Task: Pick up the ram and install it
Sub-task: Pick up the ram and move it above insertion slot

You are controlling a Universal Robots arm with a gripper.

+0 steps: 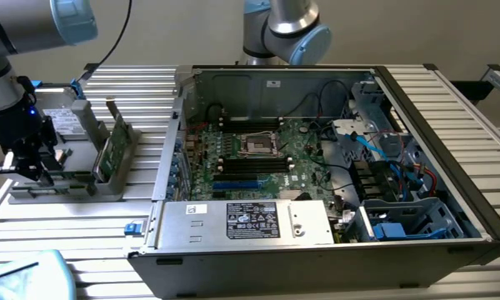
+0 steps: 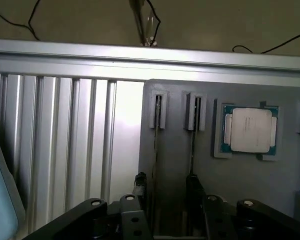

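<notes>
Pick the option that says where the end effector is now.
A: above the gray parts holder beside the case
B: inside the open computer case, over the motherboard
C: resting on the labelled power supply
A: the end effector hangs over the gray holder at the exterior view's left of the computer case, and the wrist view looks down on that holder's slots and silver chip.

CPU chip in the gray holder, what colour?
CPU chip: silver, green-edged; best in wrist view.

Ribbed aluminium table (image 1: 67,225), bright glare on slats; plain beige wall (image 1: 175,31) behind, evenly lit.
</notes>
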